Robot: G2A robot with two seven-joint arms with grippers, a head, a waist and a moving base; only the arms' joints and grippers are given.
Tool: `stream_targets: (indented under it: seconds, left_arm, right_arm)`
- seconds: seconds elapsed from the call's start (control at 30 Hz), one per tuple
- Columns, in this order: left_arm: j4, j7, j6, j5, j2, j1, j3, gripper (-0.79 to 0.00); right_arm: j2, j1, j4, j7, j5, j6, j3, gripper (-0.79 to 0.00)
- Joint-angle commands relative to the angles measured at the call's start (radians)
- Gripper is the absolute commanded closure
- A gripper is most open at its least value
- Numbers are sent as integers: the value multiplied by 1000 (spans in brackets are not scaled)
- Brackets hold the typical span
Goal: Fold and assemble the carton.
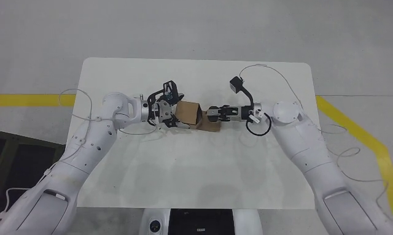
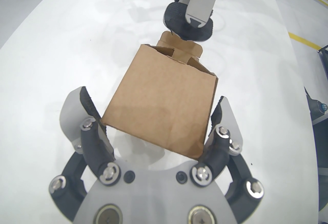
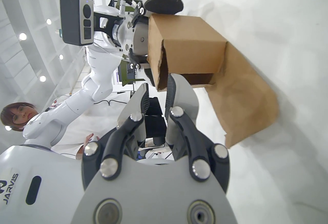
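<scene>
**Carton held end-on between two facing arms**

The carton (image 3: 189, 40) is up above the middle of the table (image 1: 184, 167), its long axis running across from one arm to the other. Both arms come in from the robot's sides with elbows bent outward, and their forearms turn inward so the wrists point at each other.

The left gripper (image 2: 153, 93) is spread wide and clamped on the carton's closed end, one finger on each side wall.

The right gripper (image 3: 158, 80) is at the open end with only a narrow gap between its fingers. One tip is at the rim of the opening (whether the wall is pinched between them, I cannot tell).

A long flap (image 3: 243, 102) sticks out from that open end, up off the table just under the right gripper.
</scene>
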Motion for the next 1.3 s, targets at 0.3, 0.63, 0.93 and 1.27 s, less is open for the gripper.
stream_targets:
  seconds: [0.3, 0.63, 0.93, 1.27]
  left_arm:
    - [8, -2, 0, -1, -5, -2, 1, -785]
    - [12, 1, 4, 6, -10, -6, 3, -785]
    - [12, -7, 3, 8, -11, -4, -3, -785]
    - [9, -8, -4, 16, -13, -6, -7, -785]
  right_arm:
    - [55, -8, -3, 62, -151, 71, 80, -197]
    - [55, -57, -34, 27, -169, 102, 52, -240]
    - [38, -46, -16, 3, -138, 84, 15, -296]
    - [16, -16, -11, 6, -67, 55, -14, -292]
